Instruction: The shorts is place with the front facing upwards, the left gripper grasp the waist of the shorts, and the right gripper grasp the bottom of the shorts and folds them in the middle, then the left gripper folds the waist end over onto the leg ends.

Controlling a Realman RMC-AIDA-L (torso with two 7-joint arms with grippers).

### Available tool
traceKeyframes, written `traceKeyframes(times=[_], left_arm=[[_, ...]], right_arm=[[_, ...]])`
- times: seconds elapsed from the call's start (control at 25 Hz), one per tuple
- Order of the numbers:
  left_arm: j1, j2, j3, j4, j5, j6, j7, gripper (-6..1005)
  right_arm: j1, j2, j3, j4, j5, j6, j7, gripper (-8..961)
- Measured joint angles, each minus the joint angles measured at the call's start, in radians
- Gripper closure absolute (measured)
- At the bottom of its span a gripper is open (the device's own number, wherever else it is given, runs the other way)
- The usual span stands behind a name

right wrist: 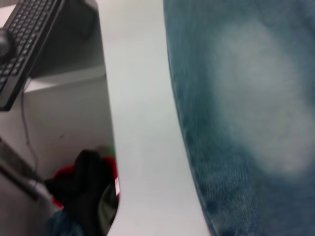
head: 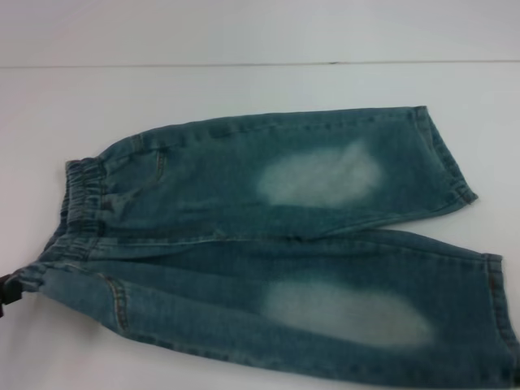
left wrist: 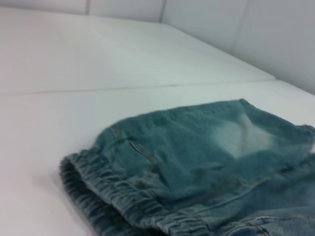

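The blue-green denim shorts [head: 284,244] lie flat on the white table, with a pale faded patch on each thigh. The ruffled elastic waist [head: 81,203] is at the left. The bottom of the shorts is at the right, with one hemmed leg end [head: 451,154] farther away and the other [head: 504,317] nearer. A dark bit of my left gripper [head: 7,289] shows at the left edge, against the near corner of the waist. The left wrist view looks closely at the waist [left wrist: 113,196] and shorts [left wrist: 206,157]. The right wrist view hangs over a faded thigh patch of the shorts [right wrist: 256,98]. My right gripper is out of view.
The white table [head: 244,89] has a seam line across its far part. In the right wrist view the table's edge [right wrist: 110,123] runs beside the shorts. Beyond it are a black keyboard [right wrist: 24,44] and dark and red items [right wrist: 83,191] lower down.
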Motion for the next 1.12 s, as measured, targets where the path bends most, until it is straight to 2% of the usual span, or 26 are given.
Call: traceKeyframes(times=[0.16,0.32,0.52,0.64,0.84,1.0,1.12], left_arm=[[0.001,0.001,-0.020,-0.001,-0.004,0.002,0.007,939],[-0.026,0.001,-0.024,-0.009,-0.041,-0.009,0.007,940],[-0.084,0.000,-0.019,-0.029,-0.088,-0.056,-0.001,940],[-0.133,-0.001,-0.007,-0.062,-0.093,-0.104,0.003,940],[-0.223,0.000,0.006,-0.161,-0.108,-0.252,0.014,940],[-0.281,-0.001,0.067,-0.196,-0.111,-0.393,0.013,940],[-0.322,0.000,0.107,-0.220,-0.112,-0.496,0.009,941]], right_arm=[[0.003,-0.002,0.100,-0.017,0.078,0.001,-0.043,915],[0.009,-0.008,0.207,-0.035,0.204,0.008,-0.082,916],[0.035,-0.002,0.258,-0.052,0.338,0.127,-0.080,915],[0.067,0.008,0.218,-0.026,0.370,0.248,-0.060,914],[0.144,0.005,0.088,0.120,0.382,0.532,-0.011,915],[0.204,0.006,0.014,0.219,0.401,0.741,0.012,916],[0.253,0.002,-0.004,0.295,0.432,0.881,0.012,915]])
